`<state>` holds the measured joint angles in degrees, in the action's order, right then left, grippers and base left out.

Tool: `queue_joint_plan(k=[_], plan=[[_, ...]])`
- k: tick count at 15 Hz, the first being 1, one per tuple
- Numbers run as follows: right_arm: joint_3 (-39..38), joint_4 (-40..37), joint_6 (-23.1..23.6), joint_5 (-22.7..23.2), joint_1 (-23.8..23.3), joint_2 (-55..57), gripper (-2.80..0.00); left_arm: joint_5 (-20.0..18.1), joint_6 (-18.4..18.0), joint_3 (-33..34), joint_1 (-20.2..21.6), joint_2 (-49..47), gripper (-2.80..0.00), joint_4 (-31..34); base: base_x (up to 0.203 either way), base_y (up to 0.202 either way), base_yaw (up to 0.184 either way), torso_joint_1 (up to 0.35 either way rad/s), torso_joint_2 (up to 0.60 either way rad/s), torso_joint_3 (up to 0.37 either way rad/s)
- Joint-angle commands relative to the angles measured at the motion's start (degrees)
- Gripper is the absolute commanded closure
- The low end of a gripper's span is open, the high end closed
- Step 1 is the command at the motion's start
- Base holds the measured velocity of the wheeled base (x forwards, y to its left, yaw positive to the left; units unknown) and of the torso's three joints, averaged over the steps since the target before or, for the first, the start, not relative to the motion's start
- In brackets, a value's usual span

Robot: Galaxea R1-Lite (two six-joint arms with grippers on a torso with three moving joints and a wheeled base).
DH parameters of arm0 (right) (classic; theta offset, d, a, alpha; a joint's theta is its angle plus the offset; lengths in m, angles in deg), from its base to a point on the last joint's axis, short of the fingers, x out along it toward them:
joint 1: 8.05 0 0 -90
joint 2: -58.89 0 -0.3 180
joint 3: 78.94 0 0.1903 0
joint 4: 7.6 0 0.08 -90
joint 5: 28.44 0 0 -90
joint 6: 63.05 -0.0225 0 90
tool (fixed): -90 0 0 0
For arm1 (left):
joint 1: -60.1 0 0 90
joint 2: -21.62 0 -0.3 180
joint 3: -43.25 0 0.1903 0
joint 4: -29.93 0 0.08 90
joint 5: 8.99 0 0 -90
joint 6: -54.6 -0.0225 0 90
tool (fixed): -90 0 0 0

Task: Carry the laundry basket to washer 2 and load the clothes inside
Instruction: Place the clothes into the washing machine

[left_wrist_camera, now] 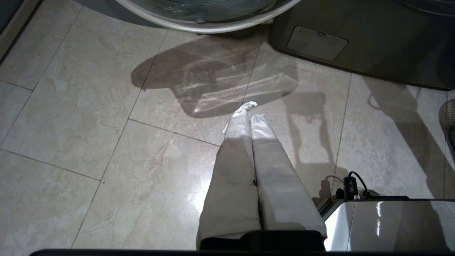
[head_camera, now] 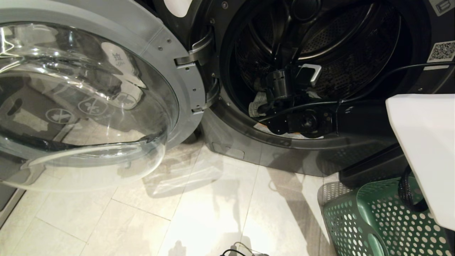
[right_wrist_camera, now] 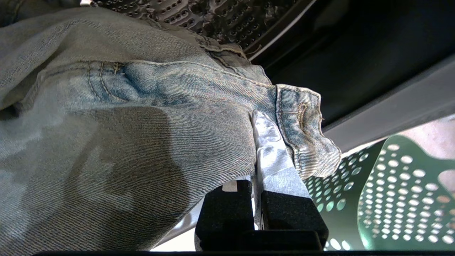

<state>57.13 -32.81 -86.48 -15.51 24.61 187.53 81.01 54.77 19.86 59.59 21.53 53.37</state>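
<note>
Jeans [right_wrist_camera: 117,117]: we see pale denim at the washer [head_camera: 355,149] drum mouth.
Right pincer [right_wrist_camera: 256,149]: we're clamped on the jeans' waistband.
Left pincer [left_wrist_camera: 249,117]: closed, empty, above the floor [left_wrist_camera: 89,124].
Laundry basket [head_camera: 359,220]: green, beside the washer.

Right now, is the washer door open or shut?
Open. The glass door is swung wide to the left, and the right gripper reaches into the drum with the jeans.

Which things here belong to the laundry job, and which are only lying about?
Job:
- washer, door open
- denim garment, clamped by right gripper at the drum
- green laundry basket

Lying about:
- cable plug on the floor tiles
- idle left gripper
</note>
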Motion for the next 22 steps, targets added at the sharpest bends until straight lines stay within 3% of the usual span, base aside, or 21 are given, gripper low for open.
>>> queue_joint_plan(k=[1, 4, 5, 12, 16, 19, 22], plan=[[0.06, -0.69, -1.13, -0.45, -0.01, -0.52, 0.00, 0.00, 0.01, 0.02, -0.02, -0.08, 0.00, -0.07, 0.000, 0.000, 0.000, 0.000, 0.00, 0.000], [0.15, -3.26, -3.72, -0.45, 0.04, -1.50, 0.00, 0.00, 0.01, 0.02, -0.02, -0.08, 0.00, 0.01, 0.000, 0.000, 0.000, 0.000, 0.00, 0.000], [0.15, -3.34, -4.44, -0.52, 0.33, -1.46, -2.80, 0.00, 0.01, 0.02, 0.06, -0.07, 0.00, 0.00, 0.000, 0.000, 0.000, 0.000, 0.00, 0.000], [1.48, -0.44, -8.32, -2.05, 0.04, -2.08, -2.80, 0.00, 0.01, 0.02, -0.02, -0.08, 0.00, 0.01, 0.000, 0.000, 0.000, 0.000, 0.00, 0.000], [1.39, -1.46, -17.78, 1.47, 0.52, -3.35, -2.80, 0.00, 0.01, 0.02, -0.02, -0.08, 0.00, 0.01, 0.000, 0.000, 0.000, 0.000, 0.00, 0.000], [-1.19, -16.37, -24.99, 8.44, 0.65, -7.12, -2.80, 0.00, 0.01, 0.02, -0.01, -0.08, 0.00, 0.01, 0.000, 0.000, 0.000, 0.000, 0.00, 0.000], [-1.44, -39.32, -30.80, 21.88, 0.70, -9.15, -2.80, 0.00, 0.01, -0.03, 0.04, -0.08, 0.00, 0.01, 0.000, 0.000, 0.000, 0.000, 0.00, 0.000]])
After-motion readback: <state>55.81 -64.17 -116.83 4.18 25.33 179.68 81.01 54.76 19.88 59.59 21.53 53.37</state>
